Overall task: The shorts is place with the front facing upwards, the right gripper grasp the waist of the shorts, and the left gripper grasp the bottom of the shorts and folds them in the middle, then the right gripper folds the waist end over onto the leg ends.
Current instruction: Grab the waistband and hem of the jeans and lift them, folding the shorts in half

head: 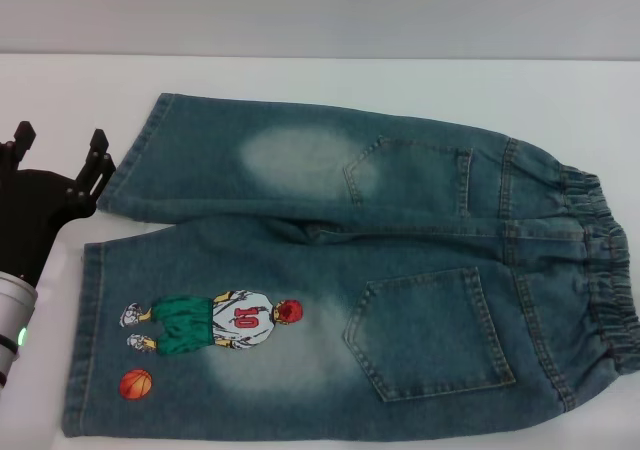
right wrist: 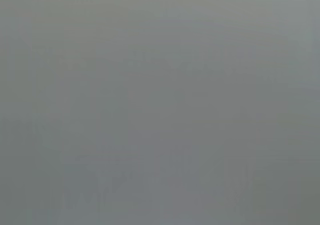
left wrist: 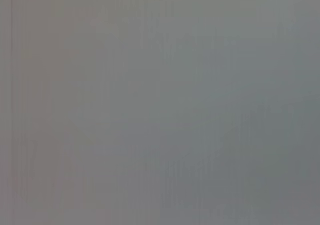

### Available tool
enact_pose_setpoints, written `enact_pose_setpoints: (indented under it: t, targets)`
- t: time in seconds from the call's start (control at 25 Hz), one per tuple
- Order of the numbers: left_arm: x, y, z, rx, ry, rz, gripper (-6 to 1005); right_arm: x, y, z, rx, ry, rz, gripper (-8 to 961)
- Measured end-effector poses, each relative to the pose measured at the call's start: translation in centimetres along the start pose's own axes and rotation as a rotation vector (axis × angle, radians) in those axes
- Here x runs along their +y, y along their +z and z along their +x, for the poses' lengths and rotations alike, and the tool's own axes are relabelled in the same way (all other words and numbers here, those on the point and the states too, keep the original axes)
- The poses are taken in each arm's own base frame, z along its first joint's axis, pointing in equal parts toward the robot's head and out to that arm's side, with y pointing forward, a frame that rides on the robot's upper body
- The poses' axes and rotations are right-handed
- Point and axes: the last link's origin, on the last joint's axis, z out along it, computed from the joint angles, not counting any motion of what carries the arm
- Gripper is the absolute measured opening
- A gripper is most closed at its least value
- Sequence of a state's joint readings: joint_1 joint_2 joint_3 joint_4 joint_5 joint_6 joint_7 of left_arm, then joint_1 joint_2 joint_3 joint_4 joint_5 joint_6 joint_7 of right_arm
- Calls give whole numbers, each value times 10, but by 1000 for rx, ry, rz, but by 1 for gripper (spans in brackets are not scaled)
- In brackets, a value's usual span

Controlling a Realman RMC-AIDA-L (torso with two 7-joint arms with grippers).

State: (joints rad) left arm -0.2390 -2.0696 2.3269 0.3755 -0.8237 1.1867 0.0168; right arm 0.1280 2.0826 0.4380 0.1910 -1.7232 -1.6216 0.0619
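shorts point(head: 340, 290) flat on white table point(head: 300, 80), lengthwise across, waist point(head: 600, 270) rightward, leg ends point(head: 100, 270) leftward, left gripper point(head: 60, 150) beside them, fingers spread, empty

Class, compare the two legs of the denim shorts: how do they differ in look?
The near leg bears the cartoon player and orange ball; the far leg is plain. The left gripper sits beside the far leg's hem, not the near one's. Both have faded pale patches.

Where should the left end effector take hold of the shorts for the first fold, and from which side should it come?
Probably the far leg's hem on the shorts, approached from the robot's left. The left end effector is open beside that edge, and the hem lies flat and straight on the white table, so one finger might slide under it.
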Motion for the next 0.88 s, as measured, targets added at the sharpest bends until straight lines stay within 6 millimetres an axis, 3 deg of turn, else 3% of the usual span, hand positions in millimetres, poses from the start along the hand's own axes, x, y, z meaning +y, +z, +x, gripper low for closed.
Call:
enact_pose_setpoints:
  t: [0.68, 0.88]
  targets:
    - [3, -1, 0, 0, 2, -11, 829, 3, -2, -4, -28, 11, -6, 759]
    - [3, 3, 4, 24, -11, -8, 828, 13, 8, -8, -62, 12, -60, 760]
